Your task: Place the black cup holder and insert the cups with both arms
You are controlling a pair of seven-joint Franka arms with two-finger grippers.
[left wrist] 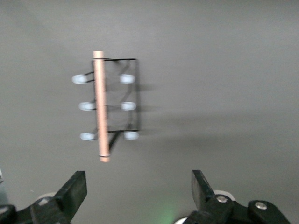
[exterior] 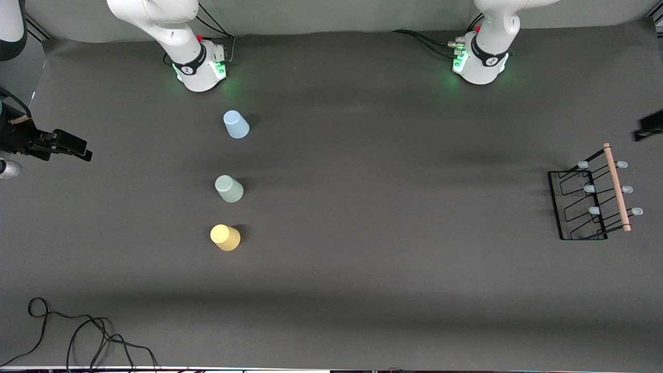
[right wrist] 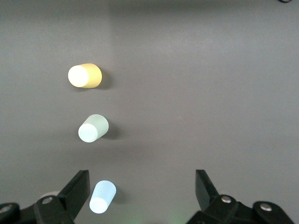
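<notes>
Three cups (exterior: 228,186) sit upside down near the right arm's end of the bench, black cup holder (exterior: 590,197) at the left's, both grippers' fingers apart, so that skinny wire could easily tip when grabbed.

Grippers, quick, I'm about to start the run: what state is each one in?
Left gripper: open, empty, above the black cup holder.
Right gripper: open, empty, above the cups.
</notes>
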